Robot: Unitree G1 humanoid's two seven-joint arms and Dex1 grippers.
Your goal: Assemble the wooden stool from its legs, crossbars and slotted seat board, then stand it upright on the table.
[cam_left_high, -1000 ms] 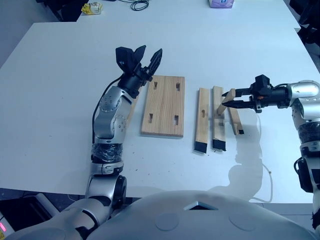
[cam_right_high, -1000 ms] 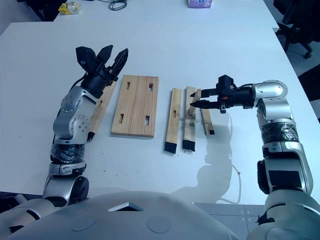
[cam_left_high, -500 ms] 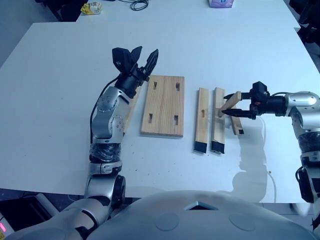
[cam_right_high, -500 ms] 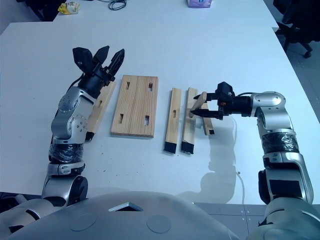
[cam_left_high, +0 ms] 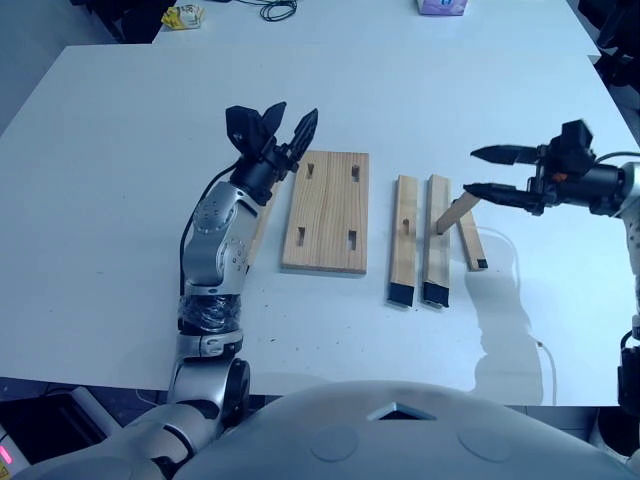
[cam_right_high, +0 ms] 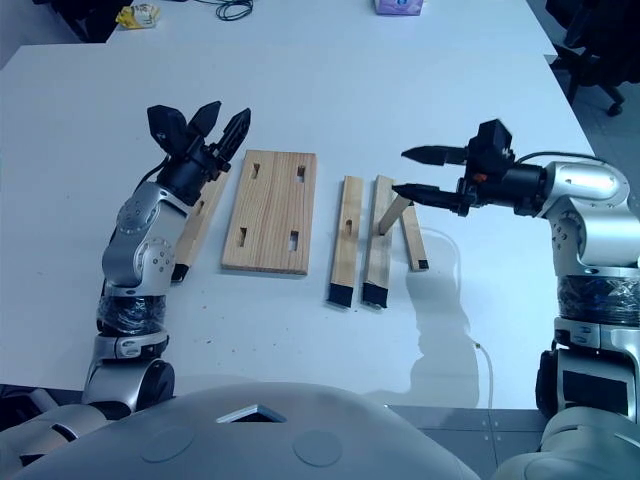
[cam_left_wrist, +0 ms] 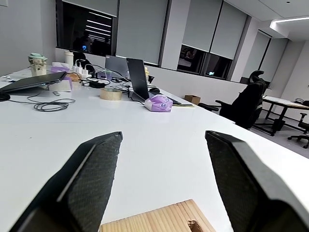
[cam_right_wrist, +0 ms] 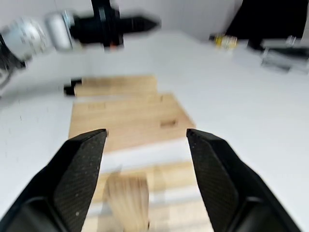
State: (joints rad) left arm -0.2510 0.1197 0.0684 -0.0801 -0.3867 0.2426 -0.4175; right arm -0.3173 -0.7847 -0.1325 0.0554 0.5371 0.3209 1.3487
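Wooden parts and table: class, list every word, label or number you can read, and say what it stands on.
None can be read.
The seat board and legs show bare wood with no print.
The purple pack and yellow packet farther back are too small to read.

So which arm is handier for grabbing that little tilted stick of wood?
Right, probably. The right end effector, open, is close by the tilted crossbar; the left end effector, also open, is across the seat board, farther off.
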